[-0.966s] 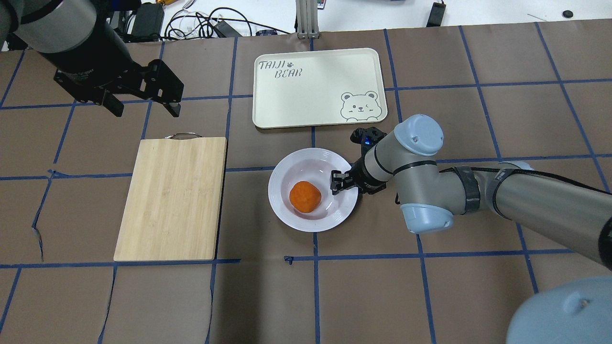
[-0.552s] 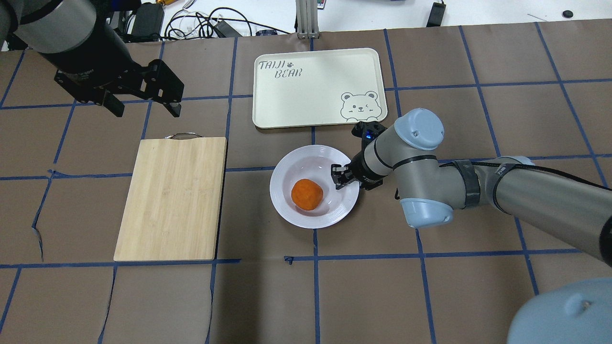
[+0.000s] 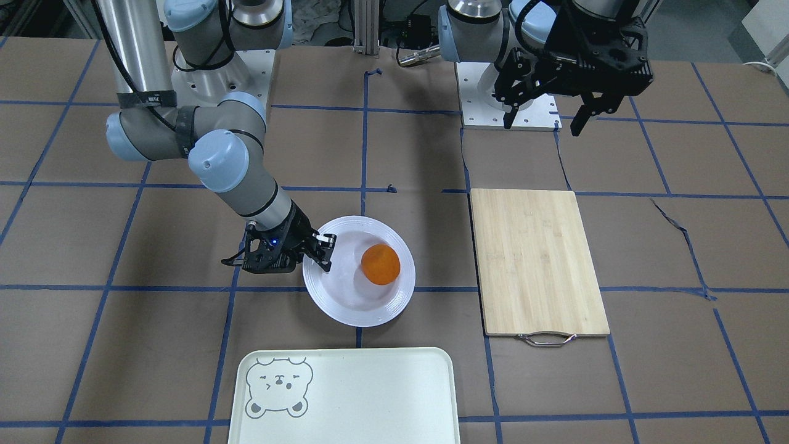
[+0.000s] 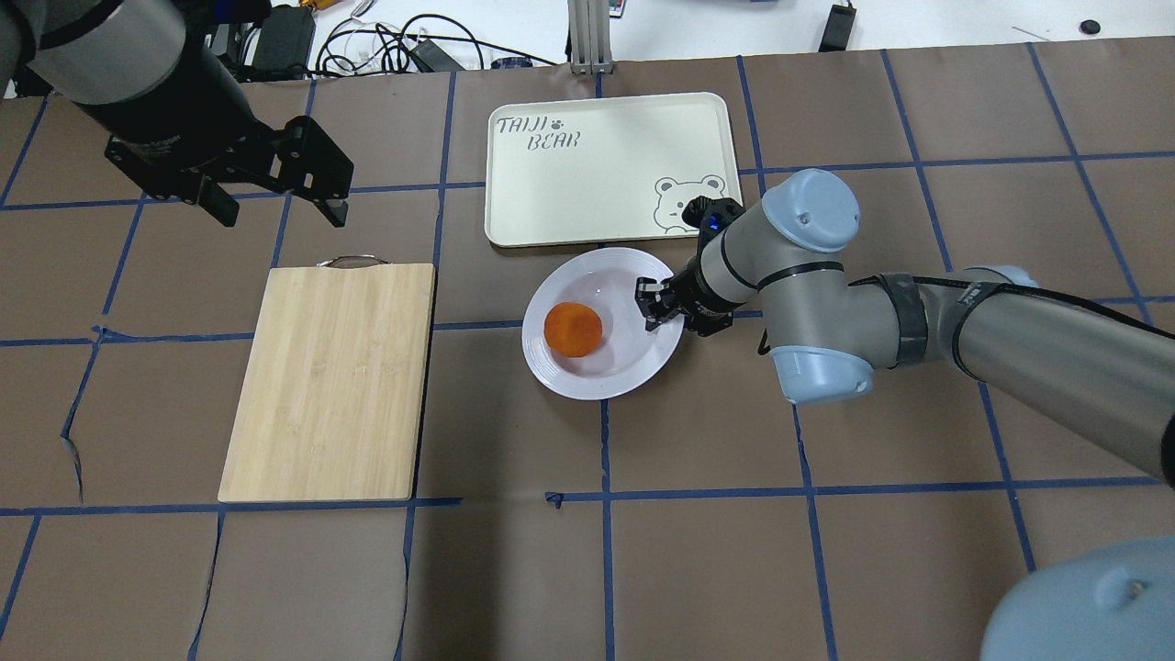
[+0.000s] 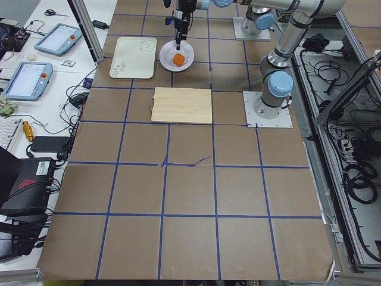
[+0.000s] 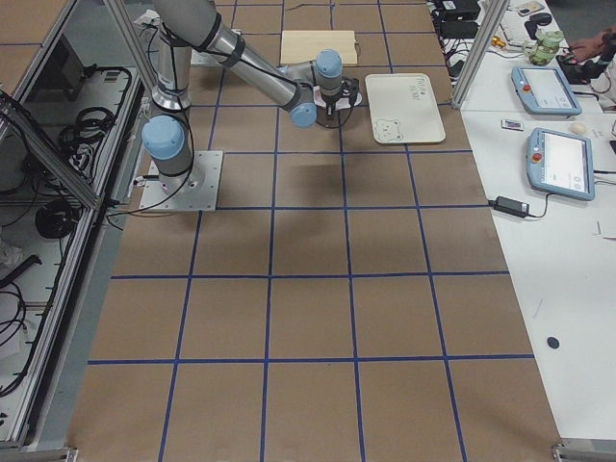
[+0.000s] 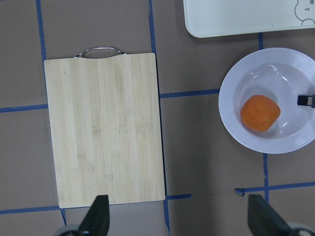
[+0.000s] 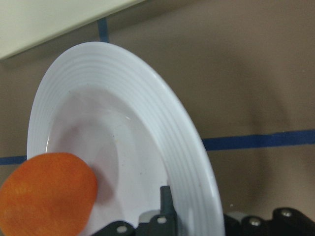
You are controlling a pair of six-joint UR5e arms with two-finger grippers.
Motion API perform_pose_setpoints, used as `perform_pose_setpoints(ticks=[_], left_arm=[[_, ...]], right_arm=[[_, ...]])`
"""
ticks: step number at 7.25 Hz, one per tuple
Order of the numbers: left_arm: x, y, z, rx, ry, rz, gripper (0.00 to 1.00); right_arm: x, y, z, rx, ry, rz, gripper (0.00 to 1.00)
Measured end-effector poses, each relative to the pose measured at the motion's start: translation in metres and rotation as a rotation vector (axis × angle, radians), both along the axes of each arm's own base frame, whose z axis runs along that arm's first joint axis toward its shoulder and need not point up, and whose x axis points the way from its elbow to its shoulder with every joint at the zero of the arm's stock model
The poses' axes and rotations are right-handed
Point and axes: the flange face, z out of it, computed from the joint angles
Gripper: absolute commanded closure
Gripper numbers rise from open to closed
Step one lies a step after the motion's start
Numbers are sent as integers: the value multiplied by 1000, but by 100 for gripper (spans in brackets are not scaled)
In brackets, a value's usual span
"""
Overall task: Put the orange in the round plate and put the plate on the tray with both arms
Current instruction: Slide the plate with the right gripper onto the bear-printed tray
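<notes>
The orange (image 4: 573, 329) lies in the sunken centre of the round plate (image 4: 597, 386), towards the side away from my right gripper. My right gripper (image 4: 650, 308) is shut on the plate's right rim (image 3: 311, 280), one finger inside the bowl. The plate's far rim almost meets the near edge of the tray (image 4: 610, 168), which holds nothing. From the right wrist I see the ridged rim (image 8: 162, 113) and the orange (image 8: 47, 191) close by. My left gripper (image 4: 275, 207) hangs open and high beyond the board, far from the plate (image 7: 229, 115).
A bamboo cutting board (image 4: 330, 381) with a metal handle lies left of the plate, with nothing on it. Cables and boxes sit past the table's far edge. Brown paper with blue tape lines covers the table.
My right gripper has moved the plate towards the tray. The orange has shifted within the plate, away from the gripper. The left arm has stayed still.
</notes>
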Motion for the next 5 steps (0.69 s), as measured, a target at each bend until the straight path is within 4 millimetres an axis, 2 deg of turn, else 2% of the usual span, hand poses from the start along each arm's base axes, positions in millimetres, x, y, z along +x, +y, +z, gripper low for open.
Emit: perform_pose_setpoints(ticks=[3,5], left_arm=[[1,0,0,-1,2,2,0],[1,0,0,-1,3,2,0]], right_arm=[[-10,-17,15,9,-98,-76,100],[-18,-61,48,-68,-140,-98,100]])
